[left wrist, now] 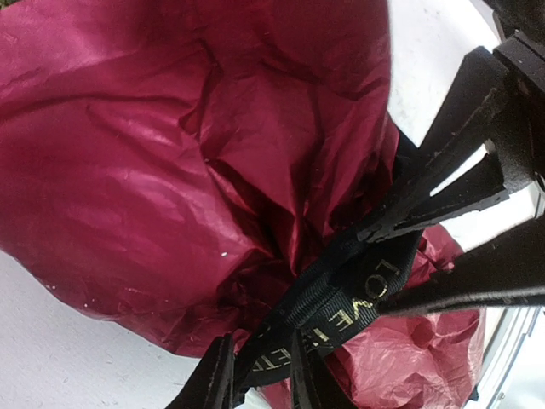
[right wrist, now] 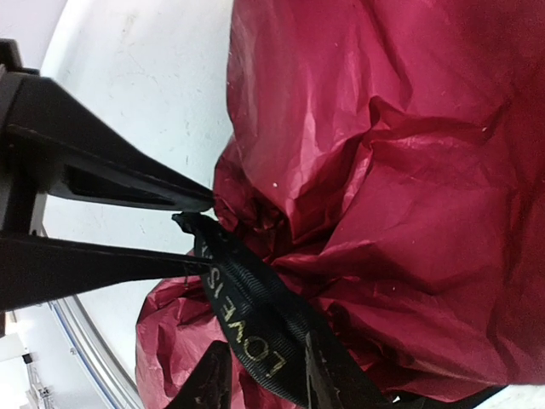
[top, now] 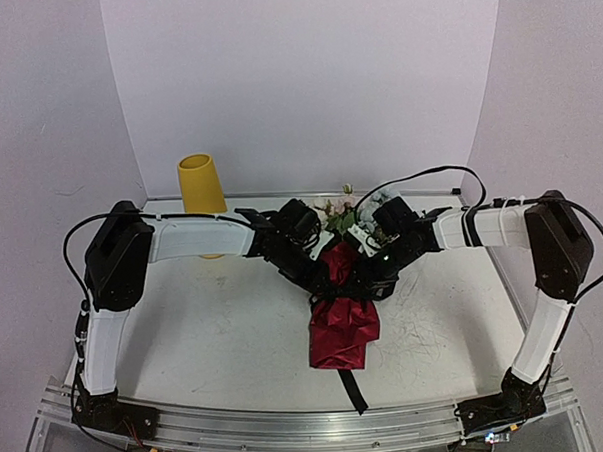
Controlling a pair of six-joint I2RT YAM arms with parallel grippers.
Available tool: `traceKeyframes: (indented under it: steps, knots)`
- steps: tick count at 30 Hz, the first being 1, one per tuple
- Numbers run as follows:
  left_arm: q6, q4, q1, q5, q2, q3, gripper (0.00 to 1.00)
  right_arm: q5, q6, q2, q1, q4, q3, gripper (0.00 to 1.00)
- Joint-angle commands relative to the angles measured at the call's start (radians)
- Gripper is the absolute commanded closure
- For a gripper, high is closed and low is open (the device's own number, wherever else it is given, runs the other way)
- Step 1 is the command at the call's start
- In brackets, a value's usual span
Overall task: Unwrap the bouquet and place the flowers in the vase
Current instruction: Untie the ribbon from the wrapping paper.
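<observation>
At table [top: 216, 335] centre: bouquet [top: 343, 319] lying flat, flowers [top: 339, 212] twd far edge, crinkled dark red paper [top: 339, 349] twd near edge. Round paper neck: black ribbon [left wrist: 341, 311], gold lettering, loose tail trailing to near edge. L gripper [left wrist: 262, 368]: nearly closed, fingers pinching ribbon betw them. R gripper [right wrist: 266, 375]: same, narrow gap, clamped on ribbon just beside L. Nr far-left corner: yellow vase [top: 202, 185], upright, mouth up, well apart frm bouquet.

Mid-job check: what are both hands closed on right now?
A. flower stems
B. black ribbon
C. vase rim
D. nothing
B: the wrist views show the black ribbon pinched in the left hand and the right hand, at the gathered neck of the red paper.
</observation>
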Motion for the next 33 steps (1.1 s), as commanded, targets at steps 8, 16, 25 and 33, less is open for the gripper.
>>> traceKeyframes:
  steps: [8, 16, 25, 33]
  knots:
    - [0.009, -0.054, 0.005, -0.039, 0.027, 0.037, 0.89, 0.004, 0.033, 0.001, 0.006, -0.034, 0.014, 1.0]
    - [0.02, -0.067, 0.005, -0.077, 0.013, 0.024, 1.0, 0.19, 0.061, -0.115, 0.001, -0.038, -0.001, 1.0]
    - [0.029, -0.074, 0.006, -0.088, -0.001, -0.005, 1.0, 0.316, 0.123, -0.221, -0.051, -0.043, -0.072, 1.0]
    - [0.03, -0.075, 0.006, -0.081, -0.015, -0.023, 1.0, 0.33, 0.221, -0.218, -0.169, -0.109, -0.168, 1.0]
